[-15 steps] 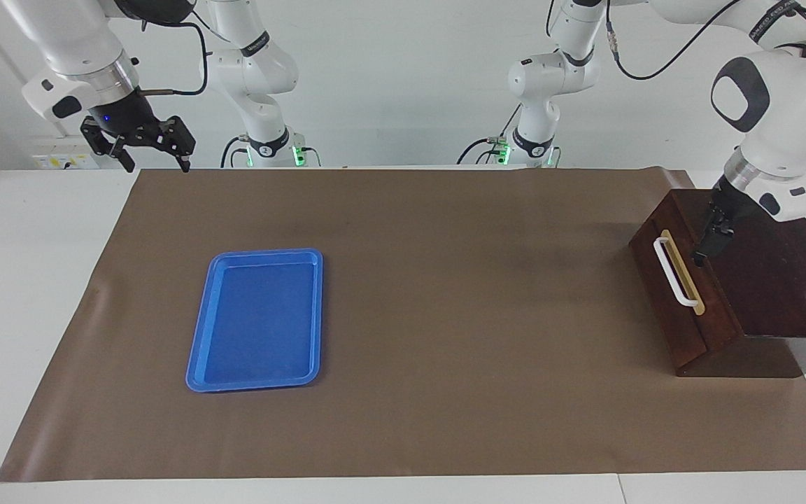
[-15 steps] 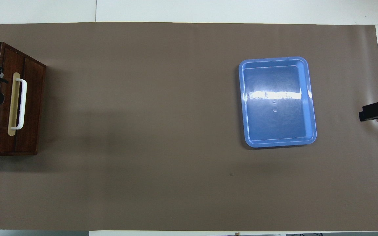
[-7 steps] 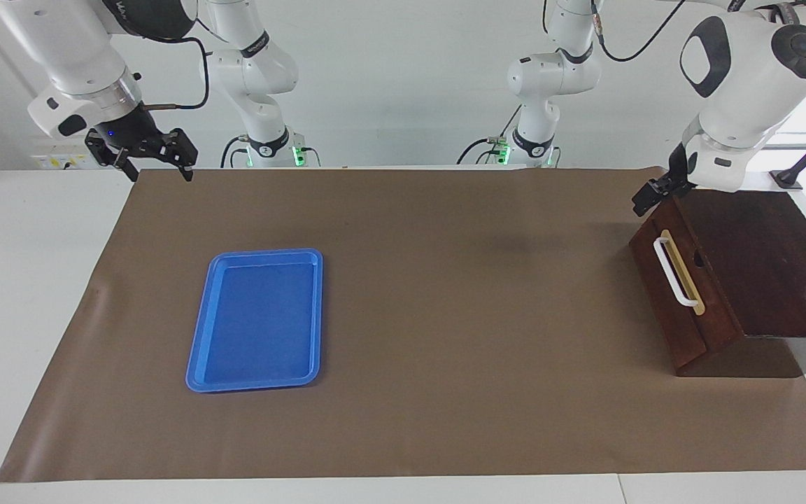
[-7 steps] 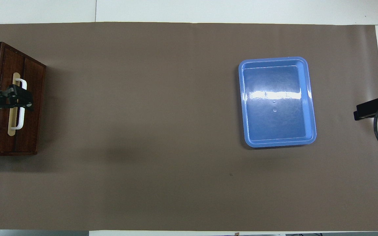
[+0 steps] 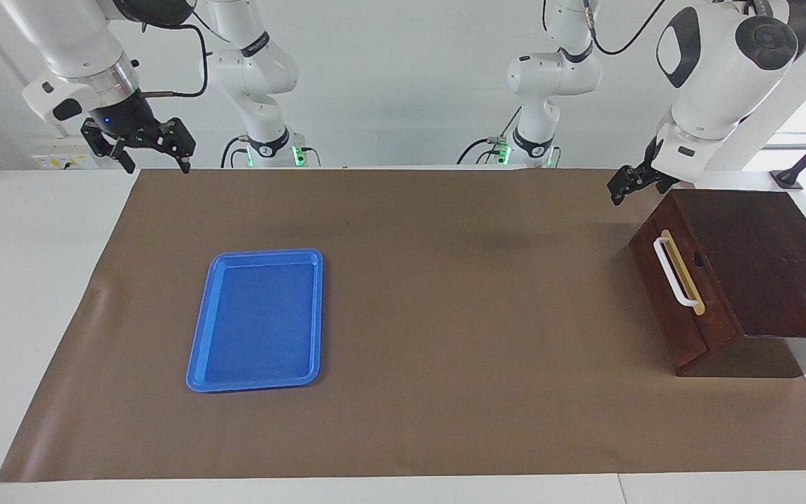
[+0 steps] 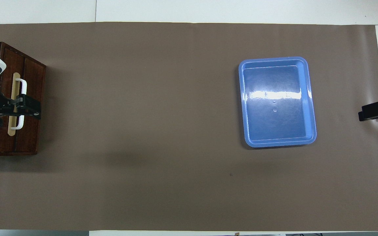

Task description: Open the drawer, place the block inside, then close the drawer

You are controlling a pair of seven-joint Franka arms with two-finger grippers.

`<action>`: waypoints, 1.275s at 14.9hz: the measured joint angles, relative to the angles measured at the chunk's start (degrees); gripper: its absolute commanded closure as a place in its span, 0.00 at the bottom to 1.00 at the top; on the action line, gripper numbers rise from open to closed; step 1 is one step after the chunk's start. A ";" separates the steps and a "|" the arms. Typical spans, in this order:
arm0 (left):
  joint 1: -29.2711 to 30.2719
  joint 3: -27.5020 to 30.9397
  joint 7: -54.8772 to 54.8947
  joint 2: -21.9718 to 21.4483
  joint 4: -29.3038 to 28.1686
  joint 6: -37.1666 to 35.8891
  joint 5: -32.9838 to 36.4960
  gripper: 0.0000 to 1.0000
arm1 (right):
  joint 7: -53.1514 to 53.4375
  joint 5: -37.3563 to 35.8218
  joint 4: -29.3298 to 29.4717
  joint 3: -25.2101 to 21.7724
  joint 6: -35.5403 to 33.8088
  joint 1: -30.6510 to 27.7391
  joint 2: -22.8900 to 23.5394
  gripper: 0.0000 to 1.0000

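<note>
Facing view, scanned across. Right gripper (image 5: 154, 152) is hovering at about 10 o'clock, above the mat's (image 5: 445, 315) corner at the right arm's end; fingers spread wide, holding nothing; this arm is waiting. Blue tray (image 5: 257, 320) is lying flat on the mat at about 8 o'clock, empty. Left gripper (image 5: 628, 183) is hanging raised at about 2 o'clock, over the mat just beside the box (image 5: 767, 259); finger spread cannot be made out. Drawer (image 5: 679, 297) is sitting closed at 3 o'clock, white handle (image 5: 676, 273) untouched. Block not visible.
</note>
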 measured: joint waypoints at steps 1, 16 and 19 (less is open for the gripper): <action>0.13 0.17 1.71 -0.40 -0.05 -0.15 -0.26 0.00 | 0.00 0.00 -0.01 0.05 0.00 0.00 0.00 0.00; 4.56 0.53 8.49 -0.83 -0.07 0.09 -0.72 0.00 | 0.00 0.00 -0.03 0.10 -0.04 0.00 0.00 0.00; 6.02 0.56 10.00 -0.92 -0.06 0.05 -0.72 0.00 | 0.00 0.00 -0.03 0.10 -0.04 0.00 0.00 0.00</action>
